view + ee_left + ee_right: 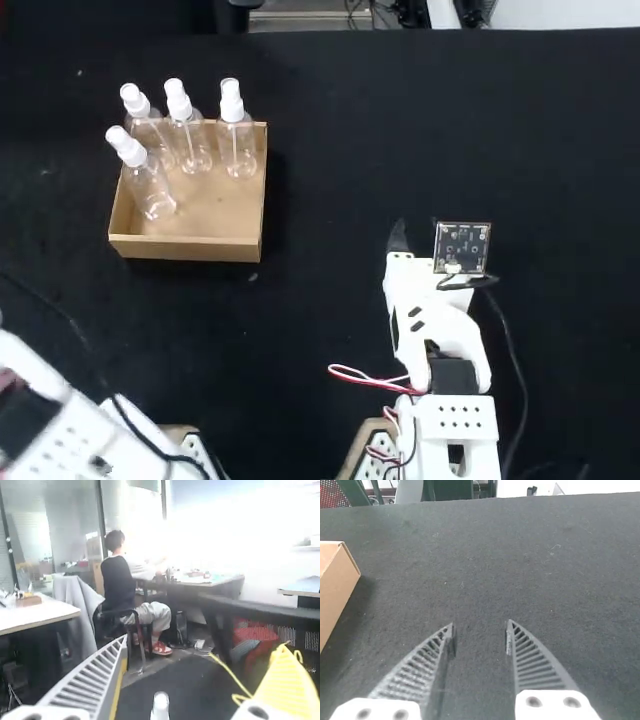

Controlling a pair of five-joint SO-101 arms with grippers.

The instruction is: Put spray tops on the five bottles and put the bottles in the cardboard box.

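Nearest of all, off the near-left corner of the cardboard box [185, 245], was the left arm [40, 425]. A spray top [160, 706] rose just before the left gripper [203, 641]; that claw was wide open and held nothing. Right of the box and nearer than it, the right gripper [480, 630] hung released, jaws apart and holding nothing, over the black table [450, 120]. Inside the box a single bottle [148, 185] stood by the left wall. Beyond it, a row of three bottles [187, 140] lined the far wall, all four spray-topped and upright.
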